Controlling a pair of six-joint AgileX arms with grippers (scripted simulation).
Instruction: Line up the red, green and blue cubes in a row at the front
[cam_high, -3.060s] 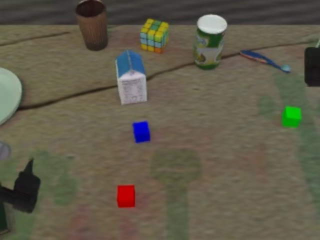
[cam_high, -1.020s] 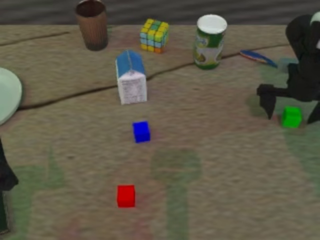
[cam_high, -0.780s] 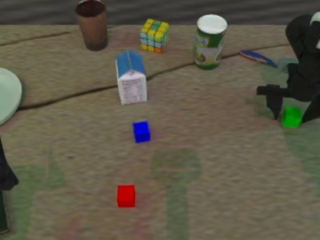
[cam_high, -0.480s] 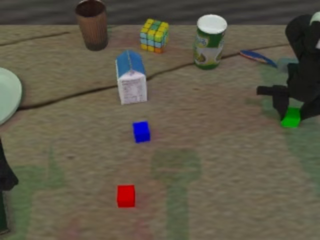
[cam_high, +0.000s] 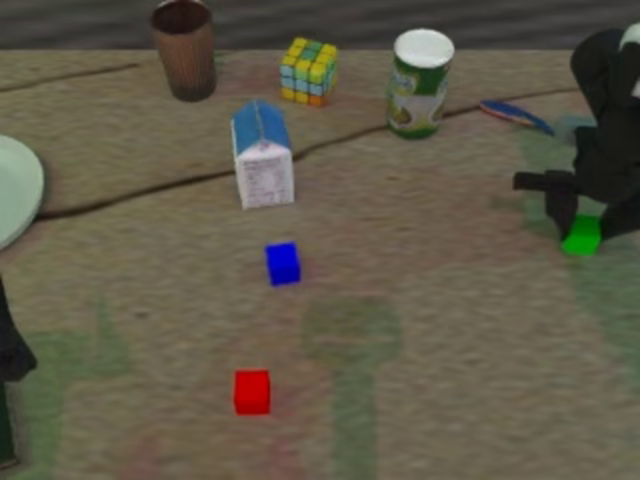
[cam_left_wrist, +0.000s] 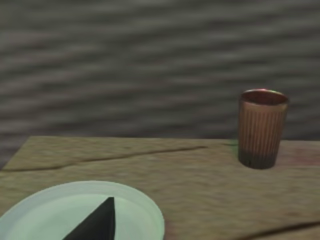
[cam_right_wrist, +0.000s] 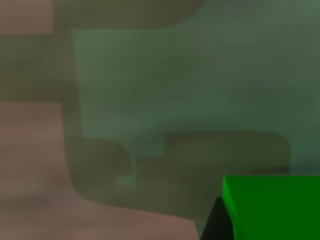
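- Three cubes lie well apart: the green cube (cam_high: 581, 238) at the table's right side, the blue cube (cam_high: 283, 263) below the milk carton (cam_high: 262, 156), the red cube (cam_high: 252, 391) nearer the front.
- Right gripper (cam_high: 590, 222) is down over the green cube, jaws narrowed against its sides.
- Left gripper (cam_high: 12, 352) sits at the left edge near the plate (cam_high: 15, 190); I cannot tell how its jaws stand.

Count of things on the bench (cam_high: 450, 330)

Three small cubes: one red (cam_high: 252, 391), one blue (cam_high: 283, 263), one green (cam_high: 581, 236); one puzzle cube (cam_high: 308, 70), carton (cam_high: 262, 156), cup (cam_high: 184, 47), can (cam_high: 419, 83), plate (cam_high: 15, 187), toothbrush (cam_high: 514, 113).
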